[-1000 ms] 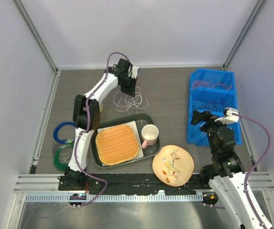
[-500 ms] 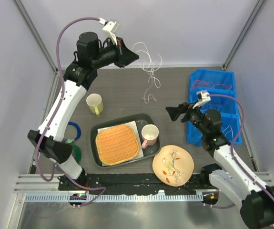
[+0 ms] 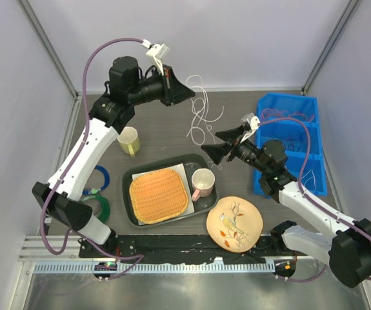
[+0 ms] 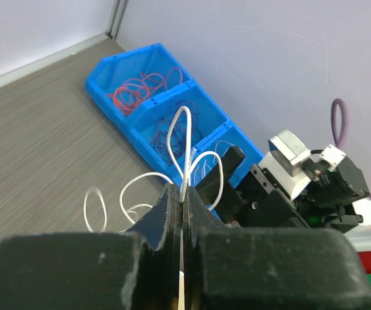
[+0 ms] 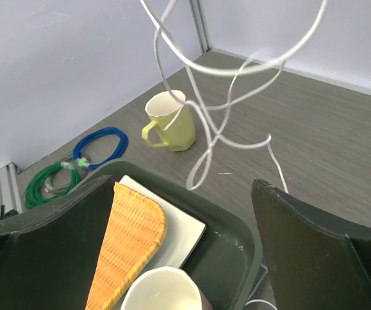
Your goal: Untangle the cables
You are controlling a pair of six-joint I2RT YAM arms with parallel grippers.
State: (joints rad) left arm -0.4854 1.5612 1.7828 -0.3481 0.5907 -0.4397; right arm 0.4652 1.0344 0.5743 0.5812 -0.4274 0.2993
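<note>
Cables hang in loose loops from my left gripper [image 3: 190,94]: a bunch of thin white cables [image 3: 202,115], held up above the far middle of the grey worktop [image 3: 237,110]. The jaws of that gripper are pressed together on a white strand. I cannot tell whether the lowest loop touches the worktop.

My right gripper [image 3: 216,144] points at the bunch from the right, over the far right corner of the dark green rectangular tray [image 3: 206,161]. Its jaws stand wide apart with nothing between them, and the white strands dangle just ahead of them.

On the tray lie an orange woven mat [image 3: 158,195] and a white cup with a pink handle [image 3: 202,183]. A pale yellow mug [image 3: 128,140] stands beyond the tray's far left corner. A round plate painted with a bird on a branch [image 3: 234,223] sits at the near edge.

By the right edge stands a blue plastic bin with three compartments [image 3: 260,175]. Red cables [image 4: 140,90] lie in its far one, dark purple-blue cables [image 4: 170,141] in the middle one and more white ones in the near one.
</note>
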